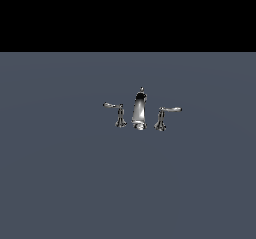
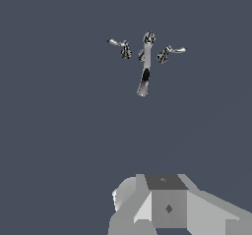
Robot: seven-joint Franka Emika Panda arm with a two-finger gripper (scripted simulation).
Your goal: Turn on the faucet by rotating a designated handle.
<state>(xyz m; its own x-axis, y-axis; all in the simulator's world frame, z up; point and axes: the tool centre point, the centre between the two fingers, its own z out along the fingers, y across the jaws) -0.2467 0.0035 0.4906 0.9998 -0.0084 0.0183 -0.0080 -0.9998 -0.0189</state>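
The small shiny chrome three-piece faucet [image 1: 139,111] stands alone on the flat grey-blue surface [image 1: 60,183], w/ its tall tapered central spout [image 1: 140,110] as landmark. The target handle [image 1: 118,112], a small chrome lever on a flared post w/ a thin, darker lever, sits just beside the spout on the exterior view's left; the other chrome handle w/ the longer, brighter lever [image 1: 165,115] is just beside the spout on the opposite side. No arm shows in the exterior view. In the wrist view only a grey blocky part of the robot [image 2: 170,204] is visible, well apart from the faucet; fingertips aren't shown, so can't tell if the gripper is released or clenched. Judged step: approach, nothing touched yet. Next: close in on the darker lever, line up at its tip, then rotate about the post.
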